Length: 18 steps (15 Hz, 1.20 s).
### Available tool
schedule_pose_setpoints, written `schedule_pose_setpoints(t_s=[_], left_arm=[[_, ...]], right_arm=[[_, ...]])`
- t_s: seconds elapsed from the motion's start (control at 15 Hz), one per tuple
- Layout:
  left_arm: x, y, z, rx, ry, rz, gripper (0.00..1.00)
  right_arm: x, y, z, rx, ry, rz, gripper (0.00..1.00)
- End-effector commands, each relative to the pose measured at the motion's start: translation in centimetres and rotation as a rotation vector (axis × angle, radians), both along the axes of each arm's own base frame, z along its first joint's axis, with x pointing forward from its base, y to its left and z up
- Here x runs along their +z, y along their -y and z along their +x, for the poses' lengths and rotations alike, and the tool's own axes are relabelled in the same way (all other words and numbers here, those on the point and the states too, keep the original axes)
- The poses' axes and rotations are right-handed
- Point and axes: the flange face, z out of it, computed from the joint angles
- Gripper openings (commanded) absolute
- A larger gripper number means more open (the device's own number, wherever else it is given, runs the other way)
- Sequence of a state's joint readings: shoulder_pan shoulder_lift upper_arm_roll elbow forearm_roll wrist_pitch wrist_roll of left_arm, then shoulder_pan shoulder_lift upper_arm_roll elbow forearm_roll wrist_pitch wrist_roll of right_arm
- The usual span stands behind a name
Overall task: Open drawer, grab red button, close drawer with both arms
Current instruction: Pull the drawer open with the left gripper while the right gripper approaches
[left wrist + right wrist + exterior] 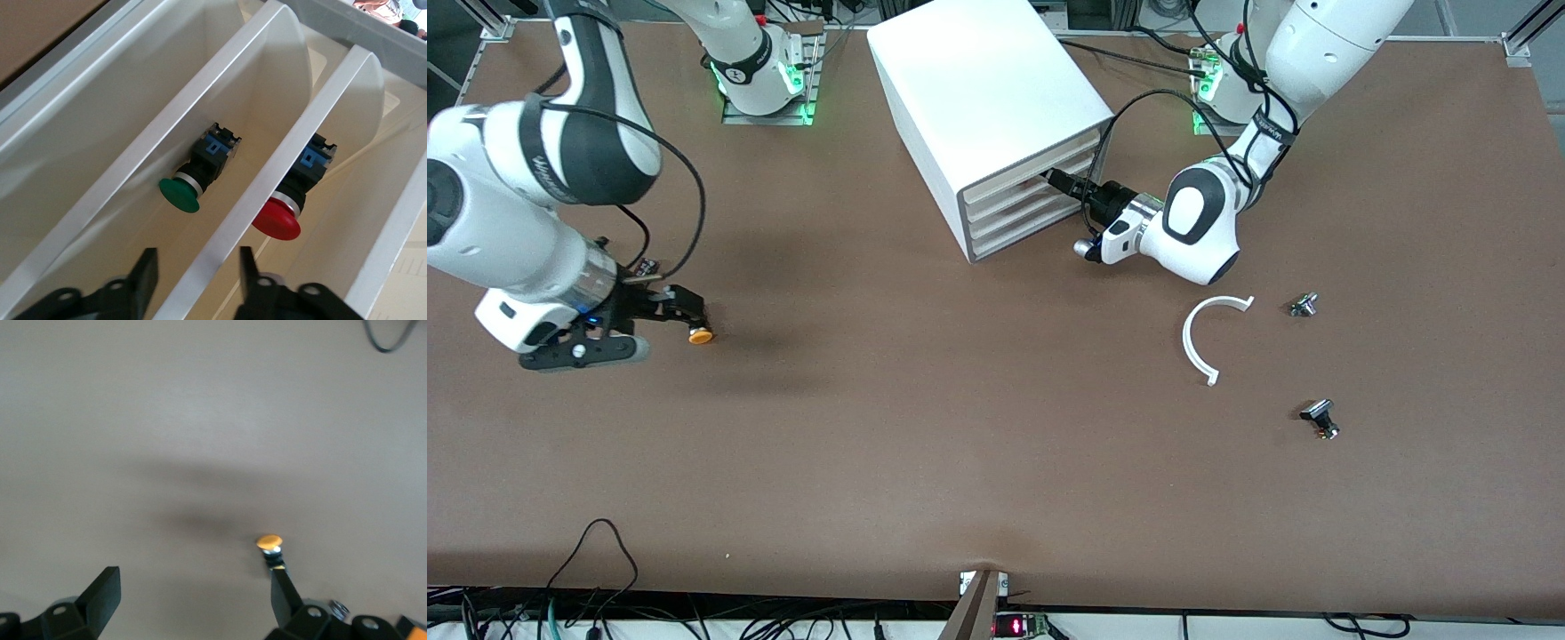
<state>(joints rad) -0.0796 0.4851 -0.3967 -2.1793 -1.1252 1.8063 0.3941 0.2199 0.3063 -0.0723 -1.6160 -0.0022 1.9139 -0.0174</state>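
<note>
The white cabinet [987,89] stands at the robots' end of the table, between the two arm bases. My left gripper [1060,180] is at its drawer fronts. In the left wrist view the gripper [195,270] is open and its fingers straddle the front rim of a drawer [227,200]. The red-capped button [277,217] lies in the drawer on one side of that rim. A green-capped button [181,193] lies in the adjoining drawer. My right gripper [685,307] is open and empty, high over the table toward the right arm's end.
An orange-capped button [700,335] stands on the table below the right gripper's fingertip, also in the right wrist view [269,543]. A white curved strip [1209,338] and two small dark parts [1304,305] [1320,420] lie toward the left arm's end.
</note>
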Motion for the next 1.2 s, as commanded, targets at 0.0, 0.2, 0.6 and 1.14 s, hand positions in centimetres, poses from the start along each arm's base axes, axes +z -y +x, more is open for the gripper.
schedule_pose_setpoints(t_s=[0.0, 0.2, 0.6, 1.14], left_arm=[[0.3, -1.1, -0.1, 0.019, 0.031, -0.012, 0.00], [-0.2, -3.8, 2.4, 0.082, 0.073, 0.039, 0.00], [1.4, -10.8, 11.6, 0.259, 0.319, 0.188, 0.00], [3.9, -14.1, 15.3, 0.366, 0.442, 0.244, 1.00]], right_arm=[[-0.8, -3.6, 0.2, 0.064, -0.001, -0.001, 1.00], [-1.6, -4.1, 1.2, 0.065, -0.003, 0.003, 1.00], [0.3, -11.6, 0.0, 0.319, 0.037, 0.039, 1.00], [1.2, -27.7, -5.0, 0.785, 0.108, 0.183, 1.00]])
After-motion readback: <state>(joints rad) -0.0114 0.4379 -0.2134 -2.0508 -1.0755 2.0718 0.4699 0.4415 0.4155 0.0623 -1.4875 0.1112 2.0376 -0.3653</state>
